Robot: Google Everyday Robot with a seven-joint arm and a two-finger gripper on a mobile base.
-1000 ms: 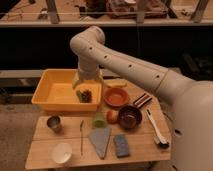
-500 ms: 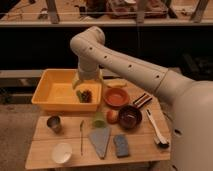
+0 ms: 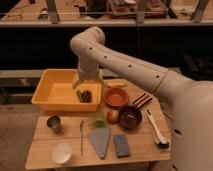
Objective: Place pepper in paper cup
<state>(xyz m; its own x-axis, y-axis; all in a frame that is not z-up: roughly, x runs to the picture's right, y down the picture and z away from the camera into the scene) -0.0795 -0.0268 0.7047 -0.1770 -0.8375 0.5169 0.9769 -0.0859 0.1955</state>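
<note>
"Camera view, looking down across the wooden bench [image 3: 145,152]. Whereabouts of the tool [image 3: 81,86]?"

"Well above the yellow bin [image 3: 52,95], toward its right end, hanging from the white arm [image 3: 125,62] reaching in from the right."

"Apart, together, or clamped on something?"

"Apart."

"Pepper [image 3: 78,95]?"

"On the bin floor, directly under the tool, dark green and slender, just beside a dark brown bumpy lump [image 3: 87,95] on its right. Not touching the tool."

"Paper cup [image 3: 62,152]?"

"Upright at the near left corner of the bench, white, mouth up, well apart from the bin and the pepper."

"Anything close to it?"

"Farther back on the left, a small grey metal cup [image 3: 54,123], between paper cup and bin. Just right of both, a thin stick-like utensil [image 3: 81,134] lying lengthwise."

"Rest of the bench?"

"Near the front middle, a grey triangular cloth [image 3: 100,141], with a blue-grey sponge [image 3: 121,145] just right of it. Behind those, a pale green chunky object [image 3: 99,119] and a round orange fruit [image 3: 112,116] side by side. Right of the fruit, a dark brown bowl [image 3: 130,118]; farther back, an orange bowl [image 3: 116,96] just beside the bin's right wall. Right of the orange bowl, a striped packet [image 3: 142,100]. Along the right edge, a white brush [image 3: 156,131]. Far behind the orange bowl, a yellowish item [image 3: 117,84], hard to name."
</note>
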